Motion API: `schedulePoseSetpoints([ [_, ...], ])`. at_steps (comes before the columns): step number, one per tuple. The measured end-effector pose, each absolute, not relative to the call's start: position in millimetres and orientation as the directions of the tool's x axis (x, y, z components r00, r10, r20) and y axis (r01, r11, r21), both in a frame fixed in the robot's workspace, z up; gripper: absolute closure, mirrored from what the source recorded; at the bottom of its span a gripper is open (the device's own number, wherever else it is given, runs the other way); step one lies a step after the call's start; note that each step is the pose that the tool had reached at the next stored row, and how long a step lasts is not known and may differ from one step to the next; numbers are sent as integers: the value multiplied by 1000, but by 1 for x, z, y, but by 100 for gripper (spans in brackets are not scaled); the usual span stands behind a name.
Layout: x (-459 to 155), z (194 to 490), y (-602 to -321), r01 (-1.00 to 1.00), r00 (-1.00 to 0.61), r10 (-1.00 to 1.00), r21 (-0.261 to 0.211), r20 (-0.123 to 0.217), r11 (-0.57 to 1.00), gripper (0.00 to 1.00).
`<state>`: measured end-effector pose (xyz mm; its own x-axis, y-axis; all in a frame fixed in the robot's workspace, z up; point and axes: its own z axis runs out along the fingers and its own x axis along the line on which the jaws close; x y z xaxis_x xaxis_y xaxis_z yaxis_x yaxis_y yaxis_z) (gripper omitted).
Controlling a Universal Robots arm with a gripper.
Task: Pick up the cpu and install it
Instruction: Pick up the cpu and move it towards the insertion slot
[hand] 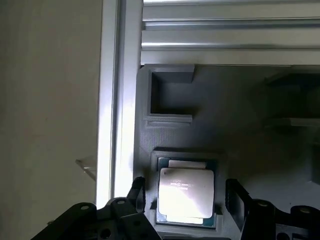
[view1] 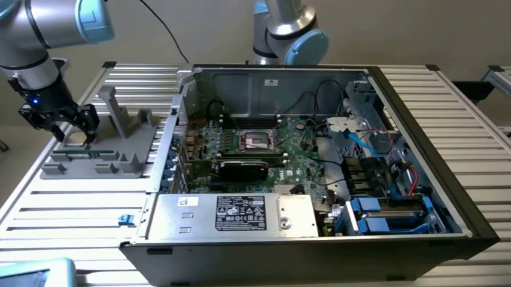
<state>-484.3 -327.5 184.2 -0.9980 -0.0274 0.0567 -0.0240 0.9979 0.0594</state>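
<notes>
The cpu [hand: 185, 192] is a small square chip with a silvery top and a thin green edge. It lies flat in a recess of the grey holder [hand: 240, 125]. My gripper [hand: 185, 200] hangs just above it, open, with one black finger [hand: 137, 194] on each side of the chip and a gap between each finger and the chip. In the exterior view my gripper [view1: 73, 136] is over the left side of the grey holder [view1: 119, 149], at the exterior view's left. The black cpu socket [view1: 257, 140] sits on the motherboard inside the open computer case [view1: 415, 149].
The holder has upright grey posts [view1: 112, 110] beside my gripper. The case wall [view1: 172, 137] rises between holder and motherboard. A black card [view1: 243, 168], cables [view1: 355, 140] and a drive cage [view1: 391, 215] crowd the case. A second arm [view1: 288, 36] stands behind it. The slatted table's edge [hand: 117, 100] runs beside the holder.
</notes>
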Motion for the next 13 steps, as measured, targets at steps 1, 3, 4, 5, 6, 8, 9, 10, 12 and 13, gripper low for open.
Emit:
schedulePoseSetpoints([
  [1,-484,184,-327,-21,-998,-24,59,57,998,25],
  [3,-484,184,-327,-13,-998,-17,59,57,998,25],
  [4,-484,184,-327,-9,-998,-12,59,57,998,25],
  [5,-484,184,-327,-7,-998,-10,59,57,998,25],
  [6,-484,184,-327,-7,-998,-10,59,57,998,25],
  [8,-484,184,-327,-7,-998,-10,59,57,998,25],
  [9,-484,184,-327,-7,-998,-10,58,56,998,25],
  [10,-484,184,-327,-7,-998,-10,58,56,998,25],
  [12,-484,184,-327,-7,-998,-10,57,55,998,25],
  [13,-484,184,-327,-7,-998,-10,56,54,998,25],
])
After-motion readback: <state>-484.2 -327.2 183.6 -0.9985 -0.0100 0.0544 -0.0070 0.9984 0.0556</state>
